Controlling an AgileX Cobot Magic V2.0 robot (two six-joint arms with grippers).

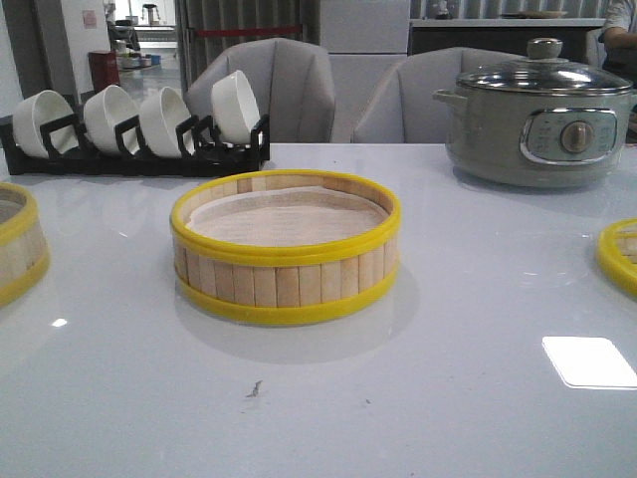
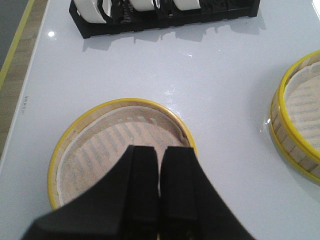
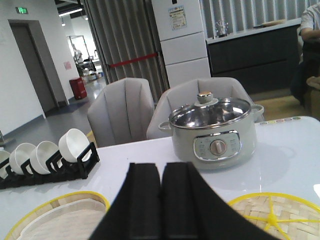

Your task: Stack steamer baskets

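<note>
One steamer basket (image 1: 286,247) with pale slat walls and yellow rims stands in the middle of the table; it also shows in the left wrist view (image 2: 299,112) and the right wrist view (image 3: 55,220). A second steamer basket (image 1: 18,239) sits at the left edge, seen from above in the left wrist view (image 2: 95,145). The woven lid (image 1: 620,254) lies at the right edge and shows in the right wrist view (image 3: 277,215). My left gripper (image 2: 160,155) is shut and empty above the left basket. My right gripper (image 3: 161,172) is shut and empty between the middle basket and the lid.
A black rack (image 1: 139,149) with several white bowls stands at the back left. A grey electric pot (image 1: 542,115) with a glass lid stands at the back right. Two grey chairs (image 1: 328,90) are behind the table. The table's left edge (image 2: 22,105) lies near the left basket.
</note>
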